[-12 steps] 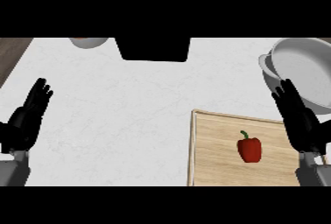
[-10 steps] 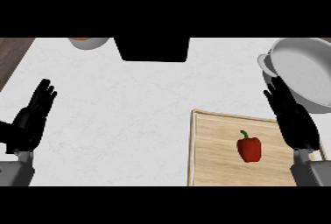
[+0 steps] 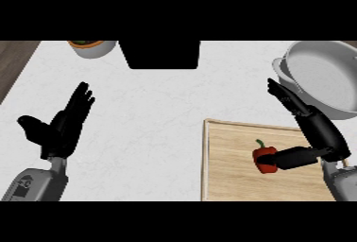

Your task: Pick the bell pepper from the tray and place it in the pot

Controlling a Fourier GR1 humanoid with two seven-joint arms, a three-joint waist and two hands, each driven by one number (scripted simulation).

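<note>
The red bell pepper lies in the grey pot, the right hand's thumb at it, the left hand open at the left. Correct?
No. The head view shows the bell pepper on the wooden tray, not in the pot. The rest holds: the right hand has its thumb at the pepper, and the left hand is open at the left.

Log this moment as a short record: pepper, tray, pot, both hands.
pepper: red, lying on the tray, not in the pot
tray: wooden, on the counter's right, near side of the pot
pot: grey, far right, partly out of view
right hand: over the tray, fingers straight, thumb at the pepper's side
left hand: open, fingers up, resting at the left, holding nothing
</note>
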